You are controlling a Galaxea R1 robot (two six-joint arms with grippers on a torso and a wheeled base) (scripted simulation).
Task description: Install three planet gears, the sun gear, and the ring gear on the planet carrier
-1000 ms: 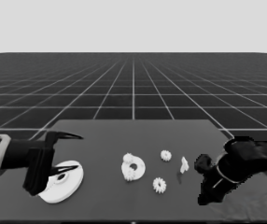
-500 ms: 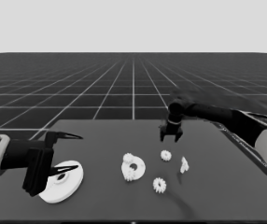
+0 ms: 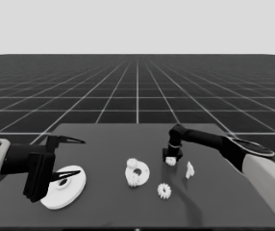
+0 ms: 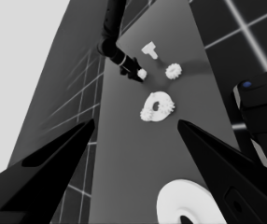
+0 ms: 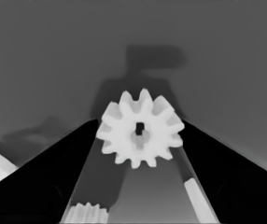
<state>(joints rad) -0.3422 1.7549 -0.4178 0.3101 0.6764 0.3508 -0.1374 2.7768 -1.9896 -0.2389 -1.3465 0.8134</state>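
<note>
- Right gripper [image 3: 171,159] is down at a small gear [image 5: 140,134]; its 2 fingers flank the teeth, touching or nearly so.
- Smaller round part [image 3: 137,172], with gears on it, lies just beside that gripper.
- Left gripper [image 3: 63,159] waits, fingers spread, over the larger round part [image 3: 64,193], holding nothing.

Two round parts: the larger [image 3: 63,187] and the smaller [image 3: 138,172]. Four small gears, two [image 3: 134,163] [image 3: 134,180] on the smaller part, two loose [image 3: 164,190] [image 3: 171,161]. One thin white piece [image 3: 189,169].

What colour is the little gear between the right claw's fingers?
White. The gear shows best in the right wrist view, between the right claw fingers.
</note>
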